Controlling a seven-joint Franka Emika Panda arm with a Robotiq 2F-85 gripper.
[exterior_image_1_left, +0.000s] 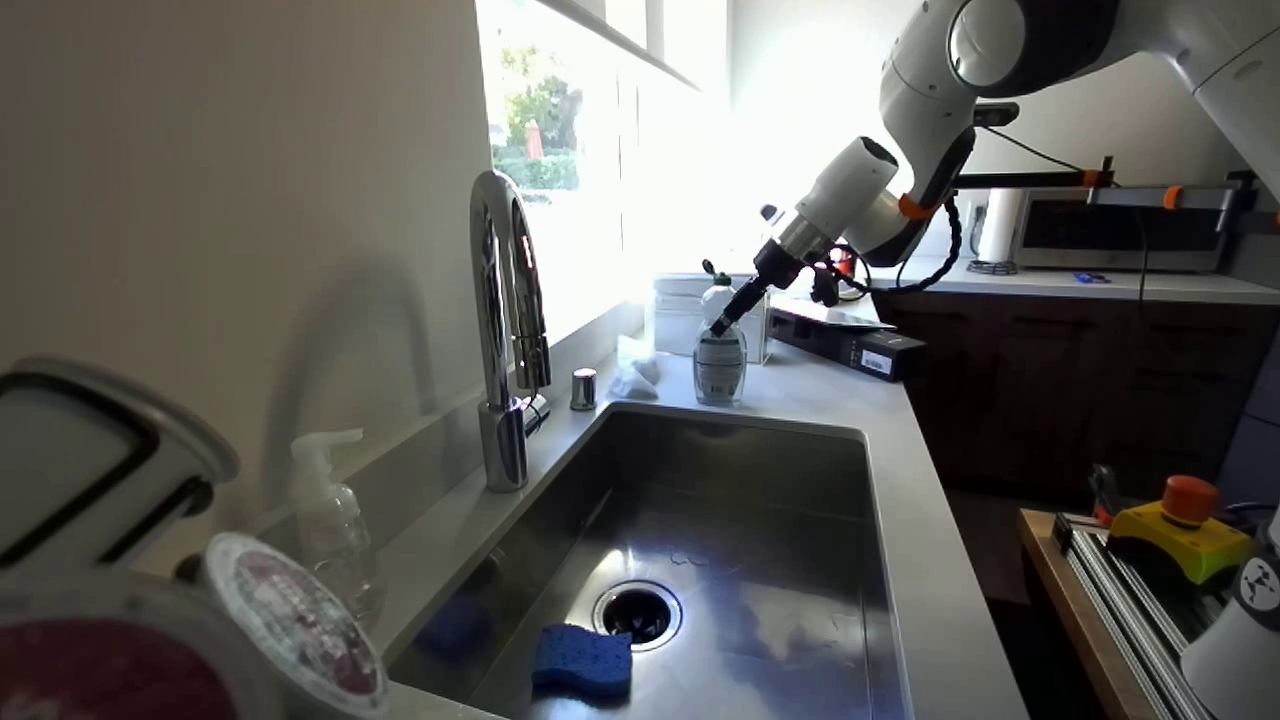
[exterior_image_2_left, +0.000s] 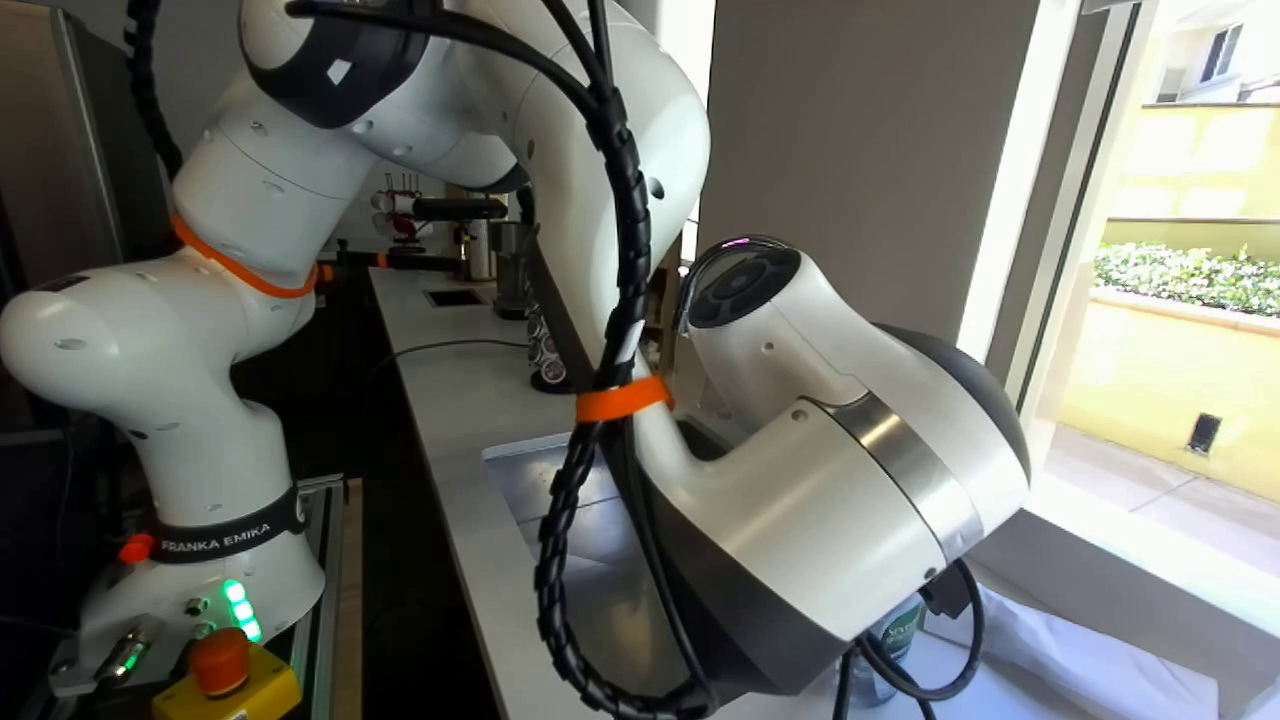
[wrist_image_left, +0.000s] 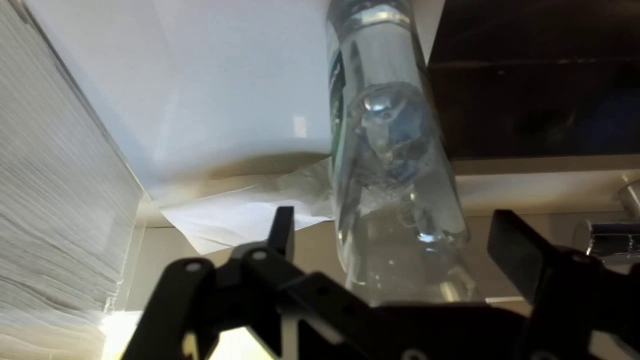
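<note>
Exterior view: bottle (exterior_image_1_left: 720, 366) upright, long axis vertical.

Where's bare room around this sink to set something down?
In an exterior view, the counter strip along the sink's right rim is bare, as is the sink floor right of the drain. Crowded: beyond the far rim, with bottle, pincer, white box and black box.

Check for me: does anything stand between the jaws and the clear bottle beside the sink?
Nothing visible does. In the wrist view, the jaws stand open with a gap on either side of the clear bottle. The white sheet shows through one gap but appears to lie beyond the bottle.
</note>
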